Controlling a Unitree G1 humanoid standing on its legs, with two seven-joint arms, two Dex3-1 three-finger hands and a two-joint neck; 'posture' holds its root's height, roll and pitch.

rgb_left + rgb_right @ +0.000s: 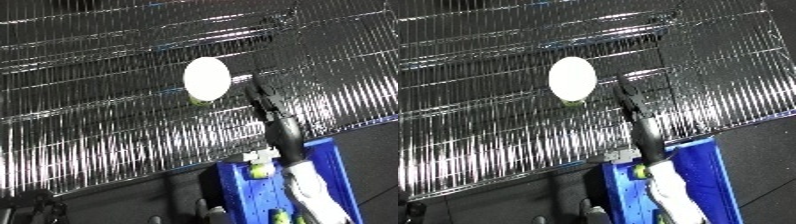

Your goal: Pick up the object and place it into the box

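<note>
A white oval object (207, 78) with a yellow-green underside lies on the shiny wire shelf (107, 120), about mid-view. My right hand (265, 102) reaches up from the lower right over the shelf. Its straight black fingers lie just right of the object, close to its edge, and nothing is held in them. Its white forearm (313, 197) passes over the blue bin (330, 152) at the lower right. A dark shape in the lower left corner (37, 204) looks like my left hand, too dim to read.
The bin holds small white and yellow-green pieces (259, 168) near its upper left corner. The wire shelf slopes across most of the view, and its front edge ends just above the bin. Dark floor lies below the shelf.
</note>
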